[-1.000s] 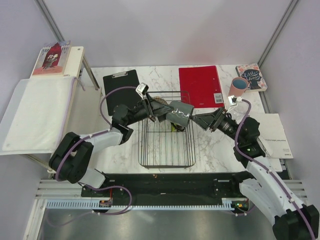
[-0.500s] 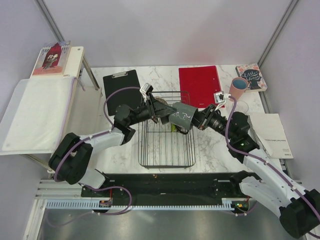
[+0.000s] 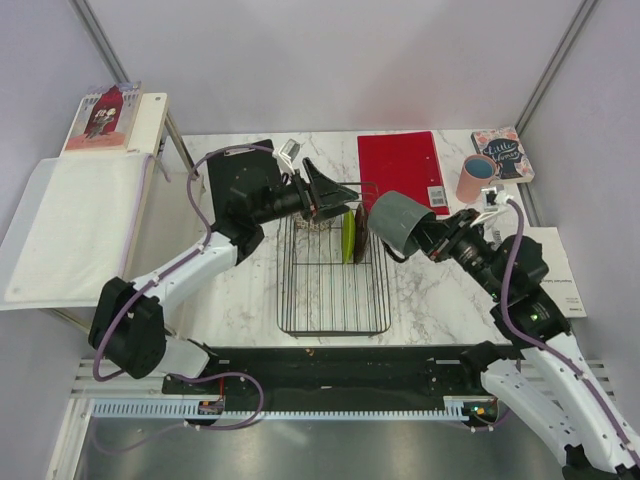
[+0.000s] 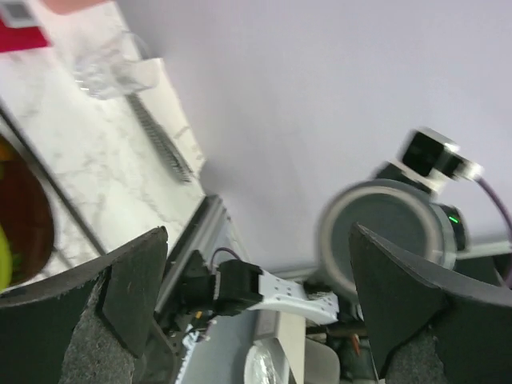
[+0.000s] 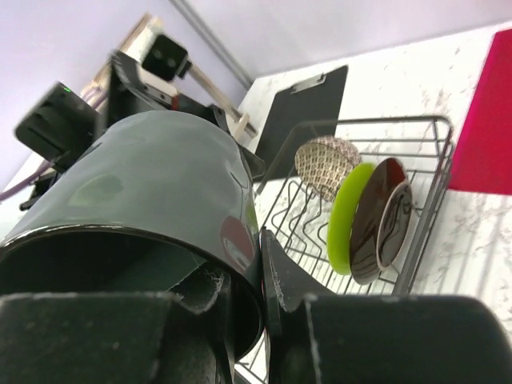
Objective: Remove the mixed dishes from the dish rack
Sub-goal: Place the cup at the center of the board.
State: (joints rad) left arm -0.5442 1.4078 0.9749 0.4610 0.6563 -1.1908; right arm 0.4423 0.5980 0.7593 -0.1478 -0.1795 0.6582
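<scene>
Grey handled mug (image 3: pixel 397 220) is clamped at the rim by the right gripper (image 3: pixel 428 234); in the right wrist view one finger is seen inside the mug and one outside. Mug is held tipped on its side, base turned toward the rack and mouth toward the wrist. It is lifted in the air just beside the far right corner of the dish rack (image 3: pixel 330 300), above the marble table (image 3: pixel 250 290) and near the closer edge of a red folder (image 3: pixel 400 165)

Left gripper (image 3: pixel 322 185) is held over the far edge of the rack, fingers spread wide with nothing between them. In the left wrist view the pads (image 4: pixel 128 280) are seen well apart, and the mug is seen blurred beyond them

Three dishes are left inside the rack. Lime-green plate (image 3: pixel 348 236) and dark red patterned plate (image 3: pixel 360 232) are stood on edge side by side at the far right part. Beige mesh-patterned bowl (image 5: pixel 326 164) is propped on its side just beside the green plate at the far end; in the top view it is mostly hidden under the left gripper

Pink cup with blue inside (image 3: pixel 477 178) is set upright on the table at the far right, just beside a book (image 3: pixel 503 152). Small clear glass (image 4: pixel 108 68) is seen only blurred in the left wrist view, on the marble; its exact place cannot be told. Black clipboard (image 3: pixel 232 175) is laid left of the rack, partly covered by the left arm
</scene>
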